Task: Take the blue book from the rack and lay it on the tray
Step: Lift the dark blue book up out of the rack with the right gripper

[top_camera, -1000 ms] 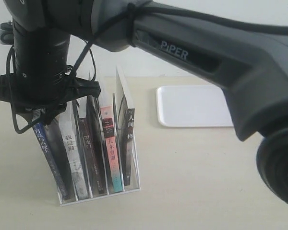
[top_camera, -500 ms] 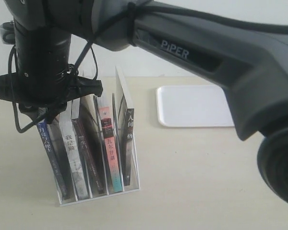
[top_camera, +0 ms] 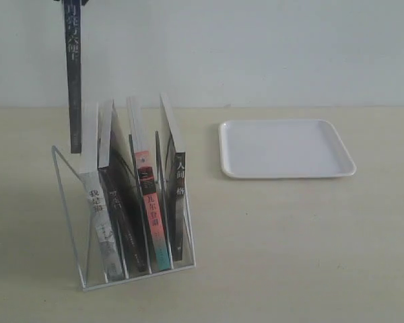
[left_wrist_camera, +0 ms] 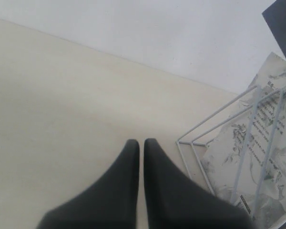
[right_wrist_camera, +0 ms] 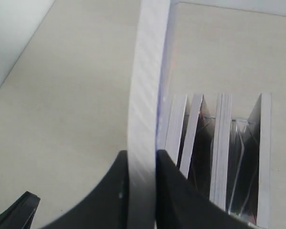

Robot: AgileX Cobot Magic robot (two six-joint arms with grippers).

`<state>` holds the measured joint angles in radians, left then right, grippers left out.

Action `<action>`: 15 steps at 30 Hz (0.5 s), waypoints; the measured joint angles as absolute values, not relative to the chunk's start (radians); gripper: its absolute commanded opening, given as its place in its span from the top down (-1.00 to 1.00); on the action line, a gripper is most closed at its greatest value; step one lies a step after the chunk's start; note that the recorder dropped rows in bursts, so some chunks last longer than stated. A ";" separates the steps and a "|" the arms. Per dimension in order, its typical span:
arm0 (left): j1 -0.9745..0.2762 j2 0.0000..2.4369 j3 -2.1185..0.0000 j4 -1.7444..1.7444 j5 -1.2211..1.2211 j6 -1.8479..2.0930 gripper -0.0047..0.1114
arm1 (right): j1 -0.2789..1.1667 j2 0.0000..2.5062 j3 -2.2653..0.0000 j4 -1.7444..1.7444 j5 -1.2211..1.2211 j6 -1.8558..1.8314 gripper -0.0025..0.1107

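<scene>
The blue book (top_camera: 73, 74) hangs upright above the rack's (top_camera: 69, 202) leftmost slot, lifted out, its dark spine with white characters facing the exterior view. My right gripper (right_wrist_camera: 142, 155) is shut on it, and the white page edge (right_wrist_camera: 145, 95) runs between the two fingers. In the exterior view neither gripper shows. My left gripper (left_wrist_camera: 141, 143) is shut with nothing between its fingers, low over the table beside the rack's wire frame (left_wrist_camera: 214, 117). The white tray (top_camera: 286, 149) lies flat to the right of the rack with nothing on it.
Several books still stand in the rack: a grey-white spine (top_camera: 101, 222), a pink and teal spine (top_camera: 153, 215) and a black spine (top_camera: 180, 202). Their page edges (right_wrist_camera: 221, 143) show under the lifted book. A pale wall stands behind the beige table (top_camera: 289, 249).
The right arm has risen out of the exterior view, taking the blue book straight up out of the leftmost slot. That slot now stands without a book.
</scene>
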<state>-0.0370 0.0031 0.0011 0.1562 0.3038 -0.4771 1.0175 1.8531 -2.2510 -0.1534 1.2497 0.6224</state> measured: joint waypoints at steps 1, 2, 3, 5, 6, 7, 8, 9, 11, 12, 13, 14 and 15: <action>-0.037 0.003 0.001 0.156 0.304 -0.477 0.85 | 1.018 1.855 -2.251 -0.153 1.250 0.624 0.96; -0.037 0.003 0.001 0.156 0.304 -0.477 0.85 | 1.018 1.855 -2.251 -0.157 1.250 0.624 0.96; -0.037 0.003 0.001 0.156 0.304 -0.477 0.85 | 1.018 1.855 -2.251 -0.163 1.250 0.624 0.96; -0.037 0.003 0.001 0.156 0.304 -0.477 0.85 | 1.018 1.853 -2.251 -0.185 1.250 0.626 0.96; -0.037 0.003 0.001 0.156 0.304 -0.477 0.85 | 1.018 1.850 -2.251 -0.196 1.250 0.627 0.96; -0.037 0.003 0.001 0.156 0.304 -0.477 0.85 | 1.018 1.845 -2.251 -0.205 1.250 0.627 0.96; -0.037 0.003 0.001 0.156 0.304 -0.477 0.85 | 1.018 1.837 -2.251 -0.215 1.250 0.627 0.96; -0.037 0.003 0.001 0.156 0.304 -0.477 0.85 | 1.018 1.827 -2.249 -0.222 1.250 0.627 0.96; -0.037 0.003 0.001 0.156 0.304 -0.477 0.85 | 1.018 1.800 -2.249 -0.242 1.250 0.627 0.96; -0.037 0.003 0.001 0.156 0.304 -0.477 0.85 | 1.018 1.783 -2.249 -0.258 1.252 0.627 0.96; -0.037 0.003 0.001 0.156 0.304 -0.477 0.85 | 1.018 1.769 -2.249 -0.271 1.252 0.627 0.96; -0.037 0.003 0.001 0.156 0.304 -0.477 0.85 | 1.018 1.750 -2.249 -0.286 1.252 0.627 0.96; -0.037 0.003 0.001 0.156 0.304 -0.477 0.85 | 1.018 1.730 -2.249 -0.302 1.252 0.627 0.96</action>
